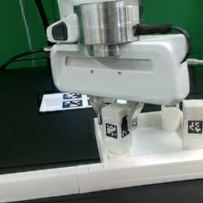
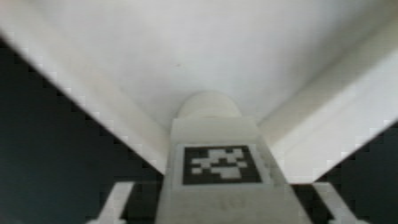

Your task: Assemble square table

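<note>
**Holding a leg block over the table top**

Filling most of the exterior view, the arm's white wrist housing hangs low over the black table [image 1: 14,98], with the gripper [image 1: 115,116] pointing down beneath it. Its two fingers are clamped on a leg block [image 1: 115,126] — a small white piece with a black-and-white tag facing the camera.

Below it lies the square table top [image 1: 144,146], white and tray-like, toward the near side of the scene. The held block stands upright at the top's left end as the exterior view shows it (whether its foot actually touches the surface cannot be told). A long white wall [image 1: 57,182] runs along the near edge, just in front of the top.

Farther back, the marker board [image 1: 61,100] lies flat on the table, partly hidden behind the gripper.

A second leg block [image 1: 195,119] stands upright at the top's right end — well apart from the held one.

In the wrist view the held block [image 2: 217,150] rises between the fingers [image 2: 121,200], the pale top behind it.
</note>
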`<state>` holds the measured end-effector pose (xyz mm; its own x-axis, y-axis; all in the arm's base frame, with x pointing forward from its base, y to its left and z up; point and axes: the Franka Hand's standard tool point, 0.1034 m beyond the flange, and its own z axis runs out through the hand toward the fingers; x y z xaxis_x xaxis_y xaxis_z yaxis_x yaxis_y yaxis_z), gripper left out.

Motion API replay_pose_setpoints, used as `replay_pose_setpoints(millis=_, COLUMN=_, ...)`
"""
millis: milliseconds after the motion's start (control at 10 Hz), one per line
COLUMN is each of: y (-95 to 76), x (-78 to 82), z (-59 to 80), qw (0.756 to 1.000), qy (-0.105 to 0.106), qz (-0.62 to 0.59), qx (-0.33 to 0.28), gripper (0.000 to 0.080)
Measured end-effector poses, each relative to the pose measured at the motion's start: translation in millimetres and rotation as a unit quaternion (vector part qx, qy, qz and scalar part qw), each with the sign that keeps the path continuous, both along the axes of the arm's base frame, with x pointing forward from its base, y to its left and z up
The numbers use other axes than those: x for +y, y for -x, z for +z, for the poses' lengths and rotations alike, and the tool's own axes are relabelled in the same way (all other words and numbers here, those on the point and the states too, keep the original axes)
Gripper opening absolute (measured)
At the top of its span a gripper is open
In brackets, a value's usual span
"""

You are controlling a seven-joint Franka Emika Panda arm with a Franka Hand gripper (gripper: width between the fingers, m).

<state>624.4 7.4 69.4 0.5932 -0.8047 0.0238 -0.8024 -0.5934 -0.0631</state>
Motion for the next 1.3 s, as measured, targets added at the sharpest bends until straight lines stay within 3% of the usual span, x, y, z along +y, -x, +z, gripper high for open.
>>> replay_pose_setpoints(millis=200, y=0.1, x=-1.7, z=-1.2, qw=0.989, qy=-0.030, qz=-0.142, qx=0.003, gripper=0.0287)
replay_pose_setpoints(millis=300, y=0.4, x=-1.6, z=-2.1, qw=0.972, qy=-0.049, qz=-0.231, qx=0.004, gripper=0.0287)
replay_pose_setpoints(millis=600, y=1.1, x=-0.5, z=-3.3, qw=0.945, qy=-0.062, qz=-0.320, qx=0.001, gripper=0.0287)
replay_pose_setpoints(millis=700, y=1.1, x=-0.9, z=-3.3, qw=0.948, qy=-0.061, qz=-0.312, qx=0.001, gripper=0.0370)
replay_pose_setpoints(millis=800, y=1.3, x=-0.4, z=-3.4, qw=0.963, qy=-0.056, qz=-0.265, qx=-0.002, gripper=0.0370)
replay_pose_setpoints(millis=1000, y=1.4, x=2.2, z=-3.4, qw=0.993, qy=-0.044, qz=-0.114, qx=-0.009, gripper=0.0619)
replay_pose_setpoints(millis=1100, y=1.6, x=-1.4, z=-2.6, qw=0.999, qy=-0.034, qz=0.015, qx=-0.015, gripper=0.0640)
replay_pose_setpoints(millis=1300, y=1.8, x=-3.0, z=-3.2, qw=0.997, qy=-0.028, qz=0.073, qx=-0.017, gripper=0.0648)
